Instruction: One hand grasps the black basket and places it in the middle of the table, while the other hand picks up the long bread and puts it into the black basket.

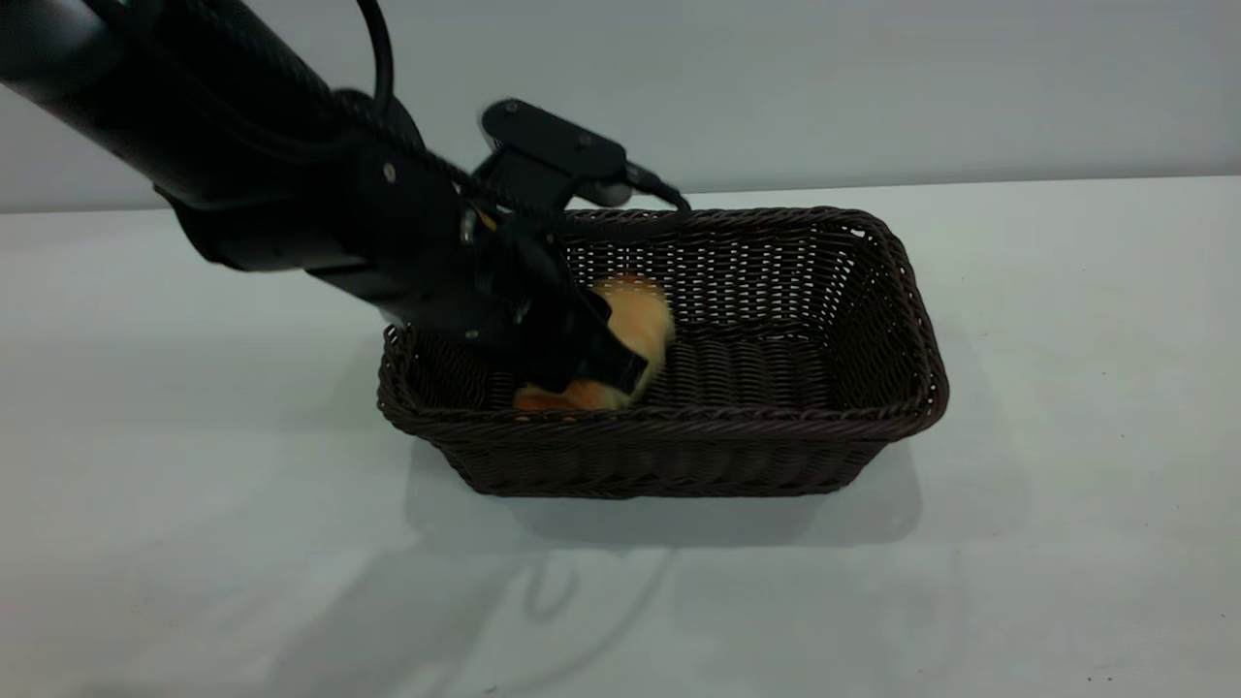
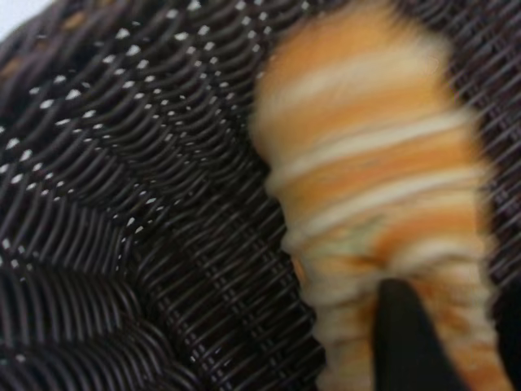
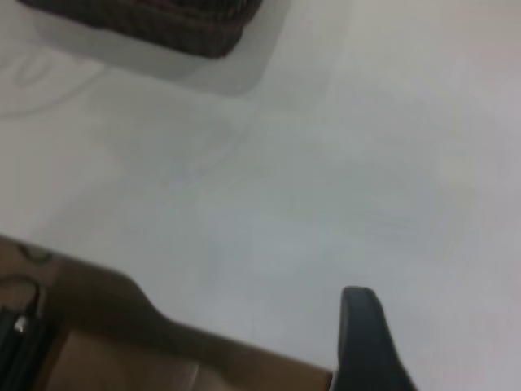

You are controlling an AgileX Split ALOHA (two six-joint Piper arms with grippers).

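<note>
In the exterior view, the black basket (image 1: 679,359) sits near the middle of the tabletop (image 1: 1066,485), with bare surface open on all sides of its braided rim. The left arm reaches down over the rim at the basket's left end, and the left pincer (image 1: 611,373) is inside, opening to release the long bread (image 1: 645,325), which lies low against the woven floor toward that end; the right half of the basket interior is free.

The left wrist view shows what the arm hides from outside: the bread's (image 2: 383,204) pale crosswise stripes, close against the basket's weave (image 2: 122,204), with a dark fingertip (image 2: 411,342) pressed on it.

The right wrist view shows bare tabletop (image 3: 326,163), a basket corner (image 3: 163,24) well apart, and one finger of the right pincer (image 3: 366,342); how far it is open I cannot tell.
</note>
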